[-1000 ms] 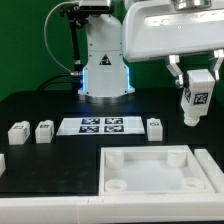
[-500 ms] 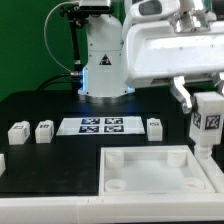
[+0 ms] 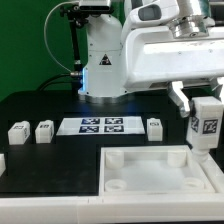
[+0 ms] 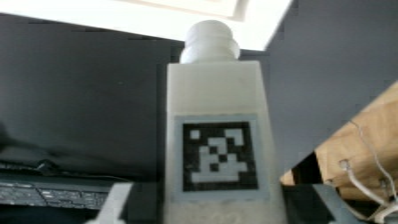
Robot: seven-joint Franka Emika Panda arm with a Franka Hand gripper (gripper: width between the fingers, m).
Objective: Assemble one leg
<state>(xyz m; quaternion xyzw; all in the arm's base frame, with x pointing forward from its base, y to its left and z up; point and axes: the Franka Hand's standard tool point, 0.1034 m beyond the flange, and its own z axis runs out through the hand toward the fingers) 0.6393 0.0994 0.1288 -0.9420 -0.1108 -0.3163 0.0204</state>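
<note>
White square tray-like piece [image 3: 148, 154] on black surface [image 3: 40, 105]; just beside it I see pincer [image 3: 202, 102] clamped on upright small white tagged plastic leg [image 3: 205, 127].

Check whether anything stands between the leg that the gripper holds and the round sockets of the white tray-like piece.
Nothing visible does. The leg, shut in the gripper, hangs over the exterior view's right part of the tray-like piece; only air shows between it and the nearest socket. Several loose legs lie apart on the table.
</note>
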